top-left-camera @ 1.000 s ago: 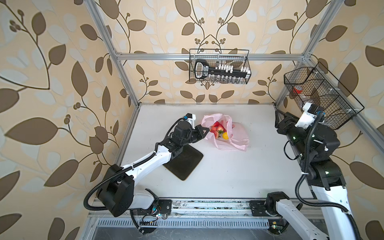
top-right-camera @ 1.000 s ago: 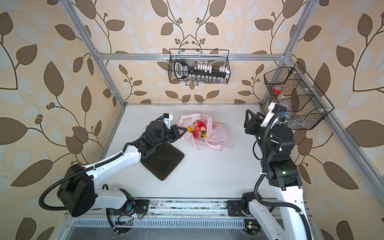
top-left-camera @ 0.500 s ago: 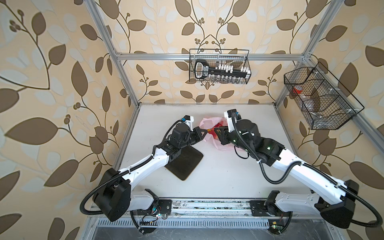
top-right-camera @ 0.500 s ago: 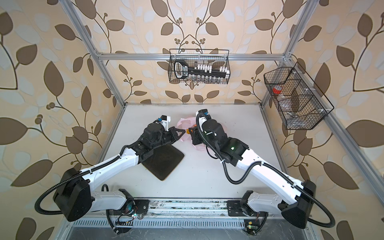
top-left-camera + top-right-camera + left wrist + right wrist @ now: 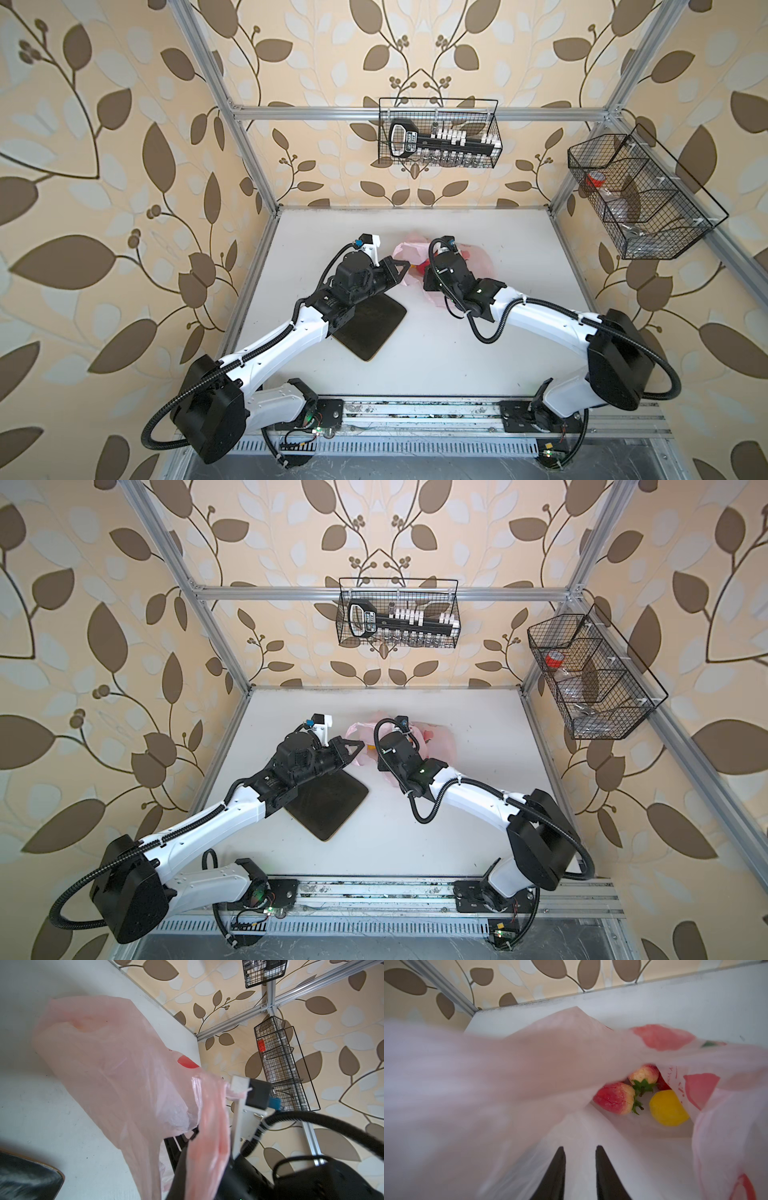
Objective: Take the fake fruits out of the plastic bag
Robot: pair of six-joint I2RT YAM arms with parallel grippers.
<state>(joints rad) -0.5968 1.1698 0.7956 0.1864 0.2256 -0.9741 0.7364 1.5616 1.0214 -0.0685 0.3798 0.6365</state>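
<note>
**Arm pose.** In both top views the left arm (image 5: 291, 332) reaches from its base toward 1 o'clock, passing over the dark square mat (image 5: 370, 328). The left claw (image 5: 405, 266) is clenched on the 9 o'clock edge of the thin translucent pink plastic bag (image 5: 480, 259). The bag lies on the white surface (image 5: 457, 361), toward its rear middle. The right arm (image 5: 540, 316) reaches toward 10 o'clock, its wrist bent down over the bag. The right claw (image 5: 579, 1147) is released. Its two black fingers (image 5: 556, 1169) stand parted inside the bag mouth, gripping nothing.

**Task items.** Two red plastic strawberries (image 5: 614, 1098) with green caps and a yellow plastic lemon (image 5: 667, 1107) sit inside the bag, ahead of the fingertips and apart from them.

**Surroundings.** One black wire basket (image 5: 438, 139) hangs on the rear wall at 12 o'clock. A second wire basket (image 5: 640, 195) hangs at 2 o'clock.

**Obstructed areas.** In both top views the right wrist covers the right claw and the bag mouth. In the right wrist view a blurred fold of film hides part of the bag interior, so it cannot be told whether more fruits lie there.
</note>
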